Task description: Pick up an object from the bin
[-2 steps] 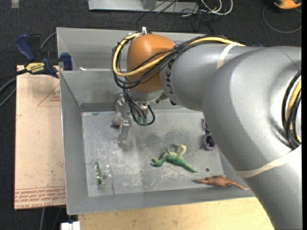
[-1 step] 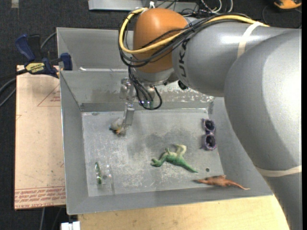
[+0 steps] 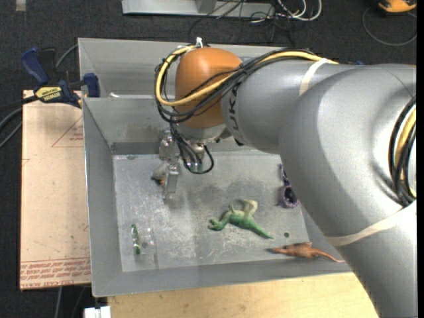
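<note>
My gripper (image 3: 171,172) hangs below the orange-covered wrist over the back left part of the bin floor. A small brownish thing (image 3: 159,176) shows right at its left side; whether it is held I cannot tell. A green toy dinosaur (image 3: 241,221) lies on the floor to the right of and nearer than the gripper, well apart from it. A small clear piece with green in it (image 3: 137,239) lies near the front left corner.
An orange toy dinosaur (image 3: 304,250) lies at the front right, partly under the arm. A purple thing (image 3: 287,195) rests by the right wall. The thick grey arm covers the bin's right side and back.
</note>
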Robot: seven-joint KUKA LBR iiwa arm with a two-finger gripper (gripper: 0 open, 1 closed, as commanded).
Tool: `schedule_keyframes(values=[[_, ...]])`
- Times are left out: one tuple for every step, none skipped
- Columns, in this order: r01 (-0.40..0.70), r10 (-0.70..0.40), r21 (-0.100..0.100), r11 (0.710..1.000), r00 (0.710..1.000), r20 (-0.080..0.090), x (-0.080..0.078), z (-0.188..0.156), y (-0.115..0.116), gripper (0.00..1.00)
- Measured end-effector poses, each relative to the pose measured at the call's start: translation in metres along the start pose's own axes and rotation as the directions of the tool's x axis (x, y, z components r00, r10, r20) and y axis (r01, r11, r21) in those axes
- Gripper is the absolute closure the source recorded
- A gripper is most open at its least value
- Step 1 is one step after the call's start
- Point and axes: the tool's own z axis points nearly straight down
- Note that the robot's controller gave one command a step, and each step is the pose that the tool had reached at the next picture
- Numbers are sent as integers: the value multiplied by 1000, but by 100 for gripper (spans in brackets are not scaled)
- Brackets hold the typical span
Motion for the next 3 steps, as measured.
schedule_keyframes(values=[[-70, 70, -5, 998, 998, 1, 2, 2, -1, 0], [0, 0, -1, 1000, 1000, 3, 0, 0, 0, 100], [0, 0, -1, 1000, 1000, 3, 0, 0, 0, 100]])
